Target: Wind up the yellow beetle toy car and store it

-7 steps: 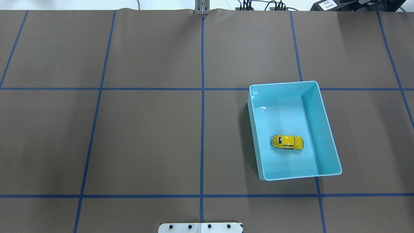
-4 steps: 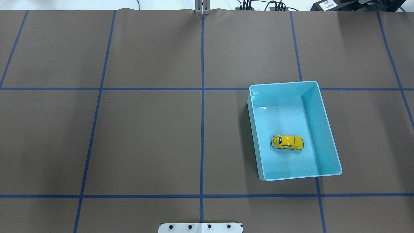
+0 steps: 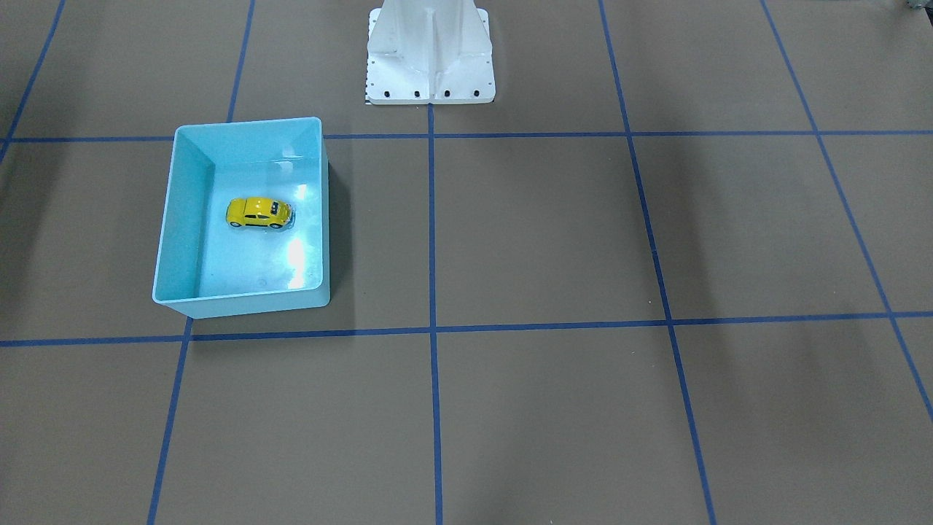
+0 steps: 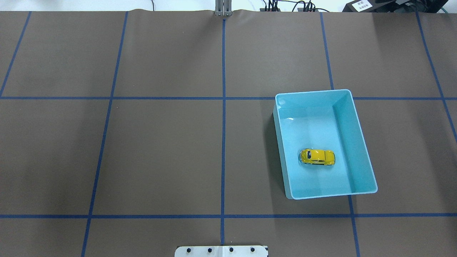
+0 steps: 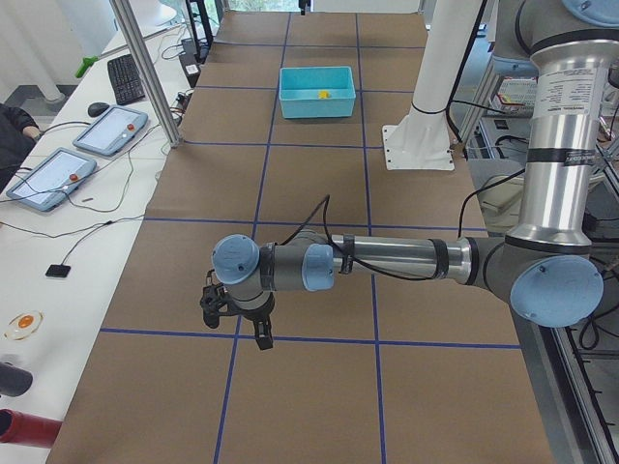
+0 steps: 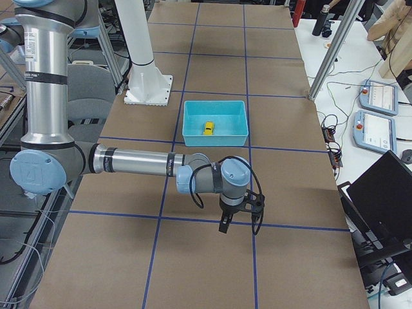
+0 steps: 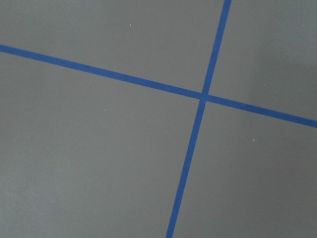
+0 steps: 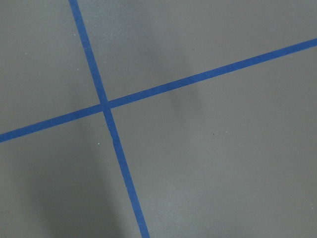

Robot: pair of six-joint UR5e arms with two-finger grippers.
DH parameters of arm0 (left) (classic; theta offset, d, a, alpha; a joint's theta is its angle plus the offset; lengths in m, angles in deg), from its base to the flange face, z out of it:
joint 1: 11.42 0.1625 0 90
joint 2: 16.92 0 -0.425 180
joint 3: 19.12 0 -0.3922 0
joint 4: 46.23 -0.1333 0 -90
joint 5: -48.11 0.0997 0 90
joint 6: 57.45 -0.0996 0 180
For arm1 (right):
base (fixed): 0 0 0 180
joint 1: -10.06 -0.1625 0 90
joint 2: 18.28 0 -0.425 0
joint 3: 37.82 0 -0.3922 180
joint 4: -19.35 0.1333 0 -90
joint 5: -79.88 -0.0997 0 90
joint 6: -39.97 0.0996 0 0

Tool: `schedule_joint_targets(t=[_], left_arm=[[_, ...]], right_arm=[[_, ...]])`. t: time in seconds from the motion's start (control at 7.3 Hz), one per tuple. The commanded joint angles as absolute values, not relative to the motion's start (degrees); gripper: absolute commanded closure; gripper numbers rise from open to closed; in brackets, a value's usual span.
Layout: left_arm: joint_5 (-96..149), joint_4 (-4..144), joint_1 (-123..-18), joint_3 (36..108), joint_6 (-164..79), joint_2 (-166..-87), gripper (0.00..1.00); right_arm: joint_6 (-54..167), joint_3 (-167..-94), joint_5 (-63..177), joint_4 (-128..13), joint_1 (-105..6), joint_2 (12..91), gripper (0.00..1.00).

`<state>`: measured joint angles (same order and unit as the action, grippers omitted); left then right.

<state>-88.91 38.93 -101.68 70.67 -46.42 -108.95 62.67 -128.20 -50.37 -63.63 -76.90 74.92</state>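
From across the table, the yellow beetle toy car (image 3: 259, 212) sits on its wheels on the floor of the light blue bin (image 3: 166, 219), towards the end nearer the white robot base (image 3: 430, 51); neither gripper shows here. The overhead view agrees: the yellow beetle toy car (image 4: 317, 157) lies crosswise inside the light blue bin (image 4: 358, 142), clear of all four walls, on the robot's right half of the brown table (image 4: 160, 153). In the exterior left view the left gripper (image 5: 235, 329) hangs over a crossing of blue tape lines (image 5: 290, 338), well apart from the distant bin and the car in it; whether its jaws are apart or together I cannot tell. In the exterior right view the right gripper (image 6: 239, 227) points down at the table, near the bin but outside it, with the car lying beyond its jaws; their state cannot be told either. Both wrist views show only table and crossing tape.
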Motion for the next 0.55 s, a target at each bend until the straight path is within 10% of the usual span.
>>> schedule_joint_targets(t=[0.0, 0.41], left_arm=[[-88.91, 38.93, -101.68, 70.79, -46.29, -108.95, 0.0], [-88.91, 38.93, -101.68, 70.79, -46.29, -108.95, 0.0]], right_arm=[[62.99, -128.78, -52.12, -63.62, -76.86, 74.71, 0.0], [62.91, -130.35, -54.51, -64.5, -76.95, 73.12, 0.0]])
